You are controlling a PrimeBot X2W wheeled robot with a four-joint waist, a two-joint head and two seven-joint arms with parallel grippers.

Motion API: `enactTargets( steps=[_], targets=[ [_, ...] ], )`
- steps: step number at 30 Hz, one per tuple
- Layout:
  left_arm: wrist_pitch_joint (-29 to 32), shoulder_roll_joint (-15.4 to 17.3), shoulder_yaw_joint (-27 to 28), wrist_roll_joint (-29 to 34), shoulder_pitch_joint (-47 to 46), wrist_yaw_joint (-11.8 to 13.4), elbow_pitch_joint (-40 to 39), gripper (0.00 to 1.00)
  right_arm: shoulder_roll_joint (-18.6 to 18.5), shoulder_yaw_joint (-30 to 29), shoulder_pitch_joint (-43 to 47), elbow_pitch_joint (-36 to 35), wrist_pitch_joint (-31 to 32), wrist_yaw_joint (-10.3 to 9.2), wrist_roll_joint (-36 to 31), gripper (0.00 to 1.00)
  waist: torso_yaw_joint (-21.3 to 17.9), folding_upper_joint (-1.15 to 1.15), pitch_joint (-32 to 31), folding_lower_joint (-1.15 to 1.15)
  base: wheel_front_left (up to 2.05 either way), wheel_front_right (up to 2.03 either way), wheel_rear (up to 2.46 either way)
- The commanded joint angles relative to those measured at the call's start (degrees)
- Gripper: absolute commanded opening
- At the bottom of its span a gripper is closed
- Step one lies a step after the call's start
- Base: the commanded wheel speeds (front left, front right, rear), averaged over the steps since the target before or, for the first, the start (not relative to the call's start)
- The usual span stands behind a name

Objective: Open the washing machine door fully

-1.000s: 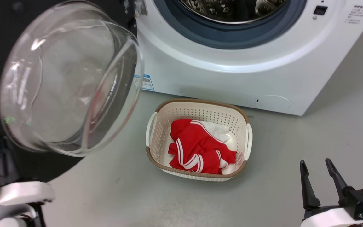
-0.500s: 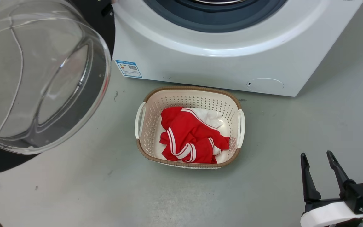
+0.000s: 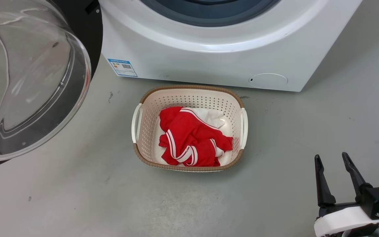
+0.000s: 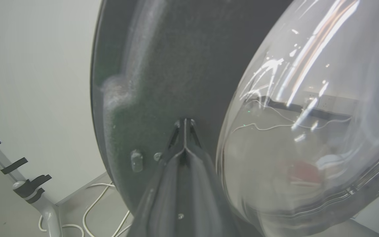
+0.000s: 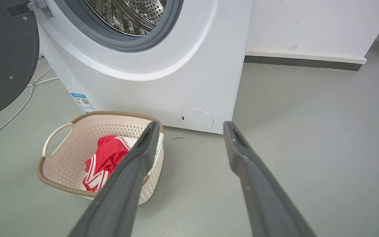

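Washing machine door (image 3: 28, 82) swung wide, left of washing machine (image 3: 209, 62). Left gripper (image 4: 184, 123) fingers pressed together, gripping nothing, tips at door's black inner face. Right gripper (image 3: 336, 161) fingers apart, empty, low right.

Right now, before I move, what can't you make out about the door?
Head view: the washing machine door is cut off by the left and top edges.
Left wrist view: whether the left gripper touches the door; blur smears the tips.
Right wrist view: hinge clipped by the top edge.
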Motion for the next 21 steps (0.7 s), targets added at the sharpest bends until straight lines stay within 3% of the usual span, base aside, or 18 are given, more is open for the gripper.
enactTargets(
  steps=[1,10,21],
  targets=[
    [0.1,1.0,0.8,0.1,-0.8,-0.3,0.5,0.0,0.1,0.0,-0.8,-0.1,-0.1,-0.04,0.0,1.0,-0.2,0.0,-0.1,-0.01,0.0,0.0,0.0],
    [0.1,2.1,2.2,2.0,0.5,-2.7,2.4,0.0,0.1,0.6,-0.5,0.4,-0.1,-0.03,1.1,1.0,-0.9,0.0,-2.2,-0.01,0.0,0.0,0.0],
    [0.1,-3.0,-0.4,5.0,8.4,-4.9,-5.5,0.0,0.1,1.0,2.8,0.4,-0.1,-0.04,3.0,1.0,-1.6,0.0,-11.3,-0.01,0.0,0.0,0.0]
  ],
)
